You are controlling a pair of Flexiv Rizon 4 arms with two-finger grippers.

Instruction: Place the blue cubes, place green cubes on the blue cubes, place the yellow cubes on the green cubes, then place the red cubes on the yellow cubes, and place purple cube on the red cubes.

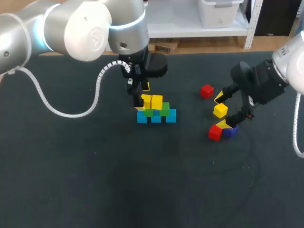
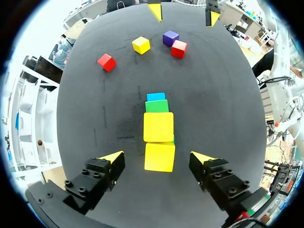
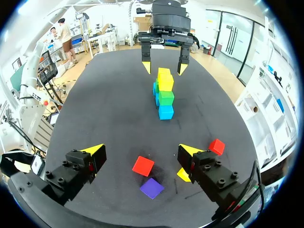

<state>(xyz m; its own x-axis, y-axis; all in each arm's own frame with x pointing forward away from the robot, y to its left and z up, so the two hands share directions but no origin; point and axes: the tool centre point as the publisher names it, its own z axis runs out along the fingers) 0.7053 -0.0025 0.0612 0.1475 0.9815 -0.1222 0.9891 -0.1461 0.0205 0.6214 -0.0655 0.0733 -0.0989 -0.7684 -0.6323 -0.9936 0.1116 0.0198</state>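
A black table [image 1: 95,180] seen from above. Near its centre stands the stack [image 1: 156,110]: blue cubes [image 1: 171,115] in the bottom row, green cubes [image 1: 165,108] on them, and 2 yellow cubes [image 1: 156,101] on top. My left gripper [image 2: 158,157] hangs directly over the stack. Its fingers are spread, 1 on each side of the nearest yellow cube, and touch nothing.

At 3 o'clock from the stack lie the loose pieces. There is a loose yellow cube [image 1: 220,110] with a red cube [image 1: 206,90] at its 11 o'clock. At its 6 o'clock are a second red cube [image 1: 215,132] and the purple cube [image 1: 230,131], just beside each other. My right gripper [image 3: 141,151] hovers above this group, spread wide and holding nothing.

I judge the cubes to be light, rigid and smooth-sided, so they could slip or twist under an off-centre pinch. The safest hold looks like 2 opposite flat faces at mid-height, with the fingers square to them. Nothing appears to lock the stack together, so a sideways nudge while setting a cube down could shift it.
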